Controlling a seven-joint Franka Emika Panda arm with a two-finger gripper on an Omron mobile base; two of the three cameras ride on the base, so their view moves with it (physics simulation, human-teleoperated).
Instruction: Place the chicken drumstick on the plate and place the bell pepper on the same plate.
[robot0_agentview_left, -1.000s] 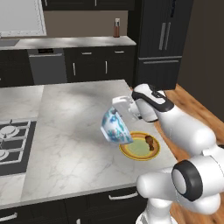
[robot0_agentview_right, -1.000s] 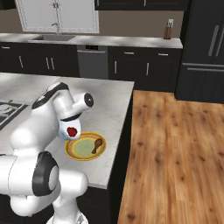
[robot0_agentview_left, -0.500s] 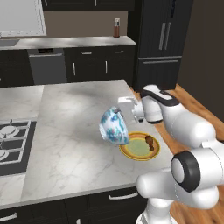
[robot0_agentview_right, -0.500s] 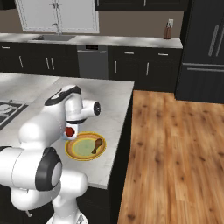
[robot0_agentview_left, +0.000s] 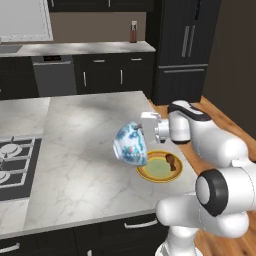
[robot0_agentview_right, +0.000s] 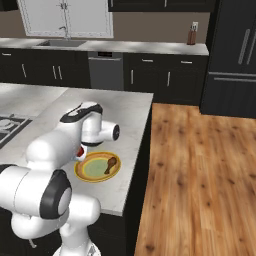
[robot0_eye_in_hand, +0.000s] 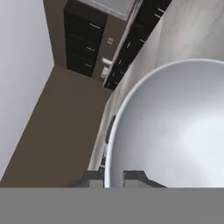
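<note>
chicken drumstick (robot0_agentview_left: 171, 160): lies on the plate's right half, long axis slanting across it, thick end up and thin bone end lower left as the right base view (robot0_agentview_right: 111, 164) shows it

plate (robot0_agentview_left: 150, 175): yellow-orange rim, pale green centre, on the marble counter (robot0_agentview_left: 80, 150) near its right edge — the drumstick part of the task looks done

bell pepper (robot0_agentview_right: 79, 152): a small red sliver at the plate's left rim in the right base view, mostly hidden by the arm; I cannot tell whether it rests inside the bowl, on the counter, or touches the plate

bowl (robot0_agentview_left: 131, 144): white with blue pattern outside, tipped on its side in the air, its lower edge over the plate's left rim; in the hand view its pale inside (robot0_eye_in_hand: 175, 131) sits right ahead of the fingertips

gripper (robot0_eye_in_hand: 114, 176): fingers pinched together on the bowl's thin rim, one tip either side of the wall — nothing else held

relation for the next move: the pepper lies below and just beside the clamped fingers, toward the plate; judged from here, the tilted bowl seems meant to tip the pepper onto the plate
</note>
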